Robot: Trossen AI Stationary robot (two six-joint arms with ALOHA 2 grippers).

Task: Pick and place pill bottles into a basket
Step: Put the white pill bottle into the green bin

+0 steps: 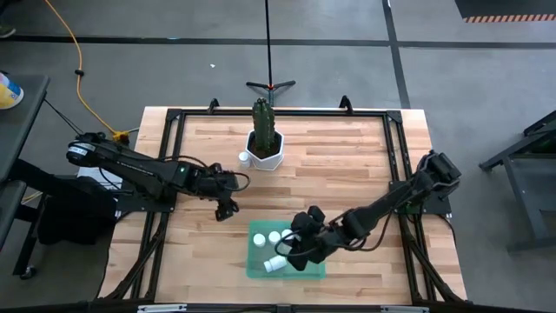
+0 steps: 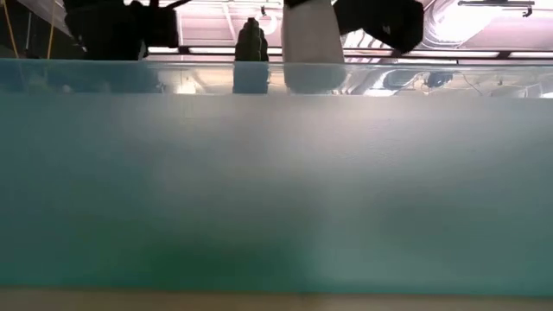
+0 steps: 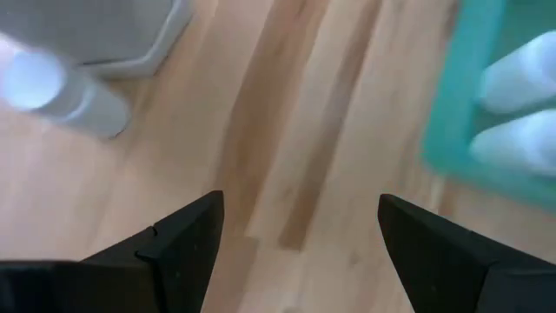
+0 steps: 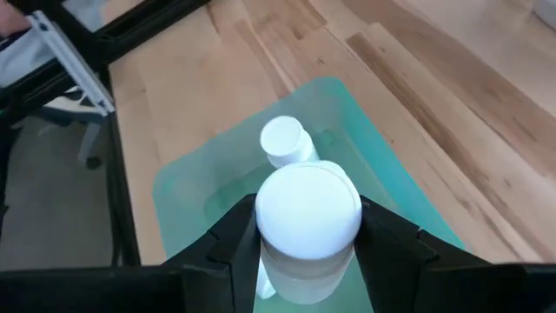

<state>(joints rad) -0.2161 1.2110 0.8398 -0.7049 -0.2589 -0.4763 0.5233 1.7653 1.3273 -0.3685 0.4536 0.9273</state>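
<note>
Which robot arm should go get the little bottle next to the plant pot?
Probably the left. The left gripper is open and empty, and nearer the pill bottle beside the plant pot. The right gripper is over the basket, shut on another bottle.

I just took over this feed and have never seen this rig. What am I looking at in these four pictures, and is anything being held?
Two dark robot arms work at a wooden table. The overhead picture shows everything. The low picture looks through the green basket wall. The other two are wrist cameras.

The right gripper is shut on a white pill bottle above the basket, where other bottles already lie. The left gripper is open and empty over bare wood. One more bottle stands beside the white cactus pot.
</note>
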